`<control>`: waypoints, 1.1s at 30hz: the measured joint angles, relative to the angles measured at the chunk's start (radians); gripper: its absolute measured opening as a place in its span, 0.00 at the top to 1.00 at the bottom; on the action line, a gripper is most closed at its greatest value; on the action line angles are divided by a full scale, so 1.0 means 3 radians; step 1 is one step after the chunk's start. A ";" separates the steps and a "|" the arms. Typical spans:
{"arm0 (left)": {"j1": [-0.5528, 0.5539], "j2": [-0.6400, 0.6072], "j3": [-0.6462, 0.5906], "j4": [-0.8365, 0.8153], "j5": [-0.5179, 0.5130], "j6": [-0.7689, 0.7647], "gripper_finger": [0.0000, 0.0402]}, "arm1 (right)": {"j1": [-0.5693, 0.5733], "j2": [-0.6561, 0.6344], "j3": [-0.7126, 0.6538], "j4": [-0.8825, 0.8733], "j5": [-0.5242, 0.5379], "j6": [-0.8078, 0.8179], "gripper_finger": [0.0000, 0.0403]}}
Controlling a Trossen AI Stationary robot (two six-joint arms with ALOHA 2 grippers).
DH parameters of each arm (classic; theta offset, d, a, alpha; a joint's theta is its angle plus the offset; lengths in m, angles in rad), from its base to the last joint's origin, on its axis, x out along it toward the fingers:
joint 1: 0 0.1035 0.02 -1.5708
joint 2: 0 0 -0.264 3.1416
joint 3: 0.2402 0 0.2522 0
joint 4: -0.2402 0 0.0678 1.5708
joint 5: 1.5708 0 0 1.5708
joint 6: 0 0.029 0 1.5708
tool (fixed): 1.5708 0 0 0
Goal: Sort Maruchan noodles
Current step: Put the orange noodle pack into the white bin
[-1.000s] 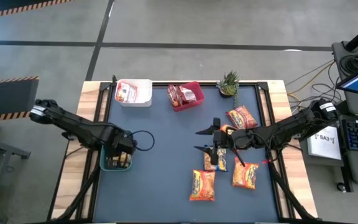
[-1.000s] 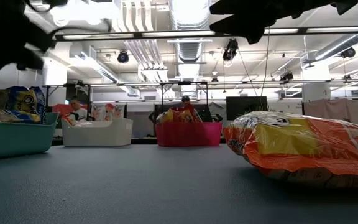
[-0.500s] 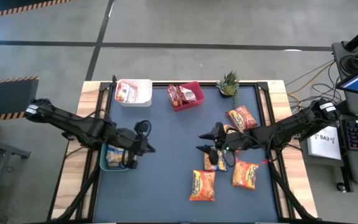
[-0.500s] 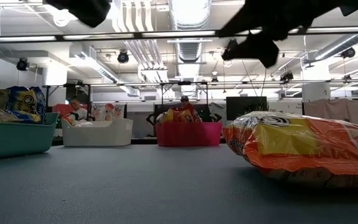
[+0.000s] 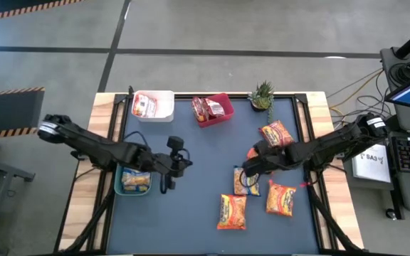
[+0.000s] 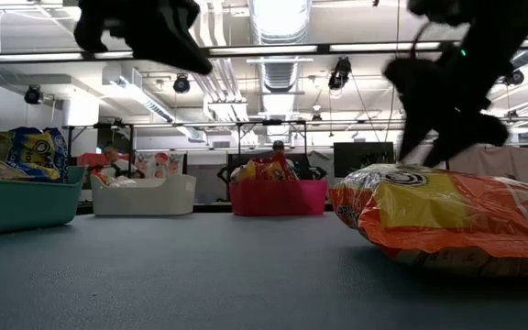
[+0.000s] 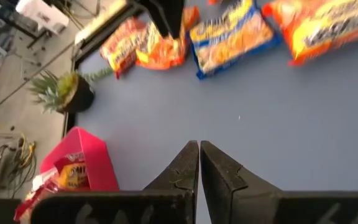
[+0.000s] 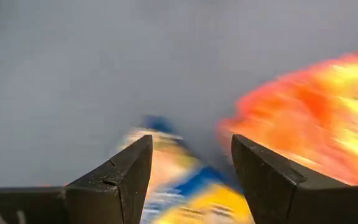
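Several Maruchan noodle packets lie flat on the blue-grey table: an orange one [image 5: 277,134], a yellow-blue one [image 5: 245,181] and three more orange ones [image 5: 281,199] [image 5: 232,212]. My right gripper [image 5: 248,168] [image 8: 191,163] hangs open just over the yellow-blue packet [image 8: 173,186], pointing steeply down, one finger on either side of its far end. My left gripper [image 5: 182,162] [image 7: 199,155] is shut and holds nothing, in the air over the table's middle, right of the teal bin [image 5: 123,186]. The teal bin holds a yellow-blue packet [image 5: 135,181].
A white bin [image 5: 164,105] and a red bin [image 5: 223,115], both with packets in them, stand along the far edge. A small potted plant [image 5: 262,94] stands at the far right. Bare table lies between the two grippers and along the near left.
My left gripper has come out of the teal bin, moved toward the table's middle and tipped up from pointing down, still shut. My right gripper has rolled, tipped its fingers downward and sunk toward the yellow-blue packet. The packets have stayed put.
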State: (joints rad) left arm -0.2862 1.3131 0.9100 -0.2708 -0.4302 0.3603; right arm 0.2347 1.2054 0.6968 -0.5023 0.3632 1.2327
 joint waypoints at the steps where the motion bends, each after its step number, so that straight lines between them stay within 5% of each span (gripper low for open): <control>1: 0.0020 0.0045 0.0000 0.0001 -0.0007 0.0006 1.00 | -0.0017 0.0000 -0.0001 -0.0223 0.0000 0.0155 0.50; 5: 0.0121 0.0187 0.0000 0.0000 -0.0019 0.0036 1.00 | -0.0043 0.0000 -0.0001 -0.0768 -0.0016 0.0559 0.51; 18: 0.0402 0.0230 -0.0004 0.0003 -0.0020 0.0229 1.00 | -0.0152 0.0002 -0.0001 -0.1280 -0.0187 0.0819 0.62; 33: 0.0438 0.0241 -0.0147 0.0004 -0.0017 0.0159 1.00 | -0.0325 0.0378 0.0010 -0.1139 -0.0012 0.0612 0.82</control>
State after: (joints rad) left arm -0.1547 1.3853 0.8659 -0.2696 -0.4355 0.4079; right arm 0.1371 1.3188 0.6999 -0.8441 0.3597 1.4163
